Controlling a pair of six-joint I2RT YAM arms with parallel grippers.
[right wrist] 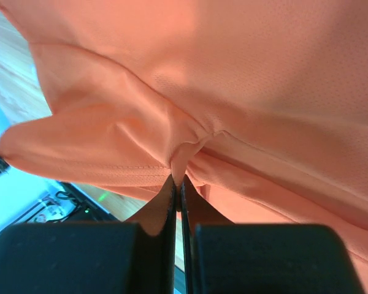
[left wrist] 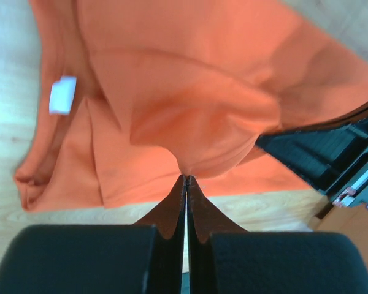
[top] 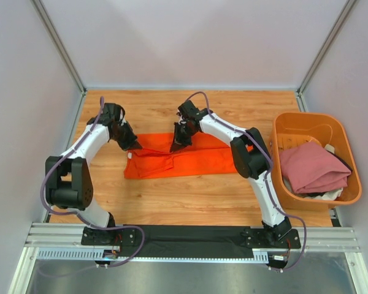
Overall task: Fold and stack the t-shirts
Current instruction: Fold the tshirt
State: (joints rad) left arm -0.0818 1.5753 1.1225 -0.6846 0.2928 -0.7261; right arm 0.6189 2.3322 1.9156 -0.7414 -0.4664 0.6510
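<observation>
Inside orange tub (top: 306, 117) (far right), pink t-shirt (top: 313, 166)

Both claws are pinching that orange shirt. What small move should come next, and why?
Probably lift together and carry the pinched fold toward the near edge: the left gripper and right gripper are both shut on the orange t-shirt, which lies partly folded.

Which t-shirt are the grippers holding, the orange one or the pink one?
The orange t-shirt, lying on the table: the left gripper and the right gripper each pinch a fold of it. The pink t-shirt sits in the tub, untouched.
</observation>
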